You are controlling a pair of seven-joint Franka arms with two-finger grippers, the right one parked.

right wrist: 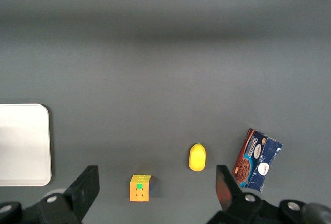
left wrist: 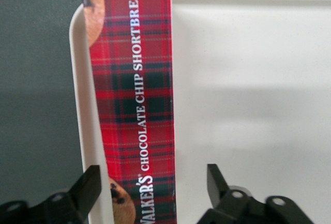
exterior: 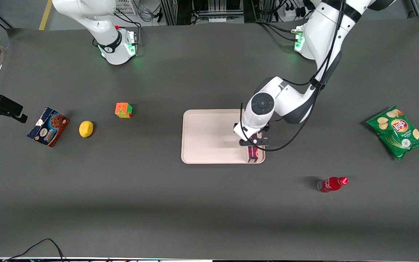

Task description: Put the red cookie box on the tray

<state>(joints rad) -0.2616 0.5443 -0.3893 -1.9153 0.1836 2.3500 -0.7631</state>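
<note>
Front view: hand (exterior: 255, 144) hides red cookie box (exterior: 252, 154).

Lighting, front view: I logged even, diffuse overhead light on the table (exterior: 209, 218), with one broad dimmer band across its nearer part.

Shadows: soft and short. Those of the red bottle (exterior: 331, 184) and chip bag (exterior: 398, 133) fell toward the parked arm's end.

Glow: I noted green lamp spill at the arm base (exterior: 122, 47).

Left wrist view: the gripper (left wrist: 152, 182) hung over the tray (left wrist: 258, 53), its spread dark fingers (left wrist: 85, 188) soft-edged. The lettering on the red cookie box (left wrist: 134, 105) was readable. A faint grey shadow band crossed the pale tray, which was nearly washed out.
</note>
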